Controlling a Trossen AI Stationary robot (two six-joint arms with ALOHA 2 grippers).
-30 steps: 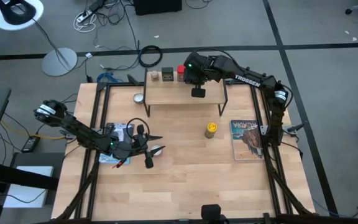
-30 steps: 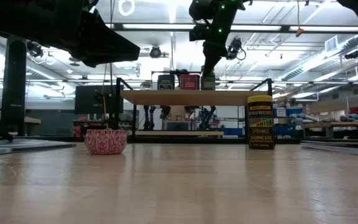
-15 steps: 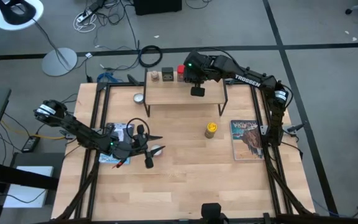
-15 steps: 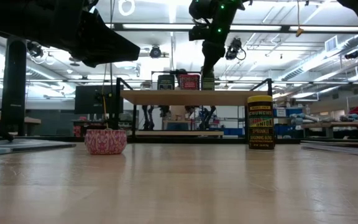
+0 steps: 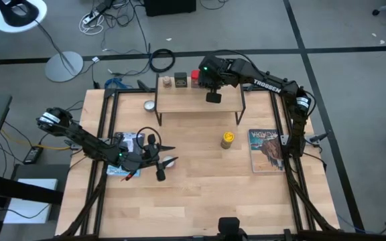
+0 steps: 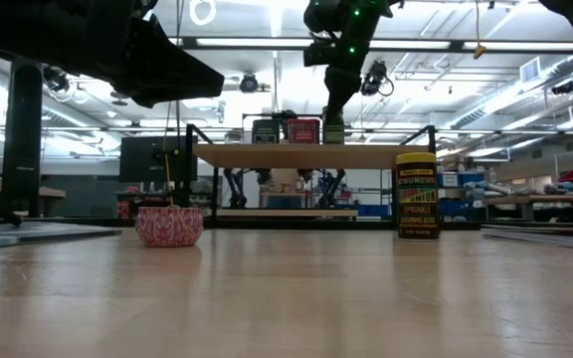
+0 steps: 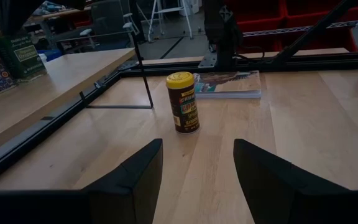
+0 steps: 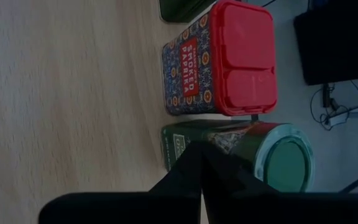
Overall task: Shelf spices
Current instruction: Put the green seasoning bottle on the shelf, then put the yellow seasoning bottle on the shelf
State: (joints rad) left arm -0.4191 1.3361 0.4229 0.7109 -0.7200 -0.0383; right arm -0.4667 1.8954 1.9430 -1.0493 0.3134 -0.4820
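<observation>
**Four spices on the shelf, yellow jar on the table**

We see the shelf (image 5: 193, 102) carrying the small pinkish jar, black tin (image 5: 180, 81), red tin (image 8: 219, 59) and green-capped jar (image 8: 272, 155) along its back edge. The right gripper (image 8: 202, 163), fingers closed and empty, hovers just beside that jar. The left gripper (image 7: 196, 163) waits open over the tabletop, facing the yellow jar (image 7: 183, 101).

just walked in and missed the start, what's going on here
The right gripper, fingers shut, sits at the green-capped jar on the shelf, beside the red paprika tin. The yellow jar stands on the table. The left gripper, open and empty, waits over the table.
</observation>
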